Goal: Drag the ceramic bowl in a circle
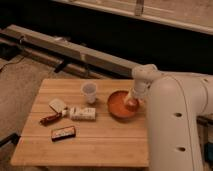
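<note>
The ceramic bowl point(119, 105) is a round, shallow orange-red bowl on the right part of the wooden table point(85, 142). My gripper point(132, 102) reaches down from the white arm point(175, 115) into the bowl's right side, at or just inside its rim. The arm's wrist hides the bowl's right edge.
A translucent whitish plastic cup point(89, 92) stands just left of the bowl. Further left lie a white packet point(82, 113), a small white wrapped item point(57, 105), a reddish-brown bar point(50, 119) and a dark packet point(63, 133). A long metal rail point(75, 50) runs behind the table.
</note>
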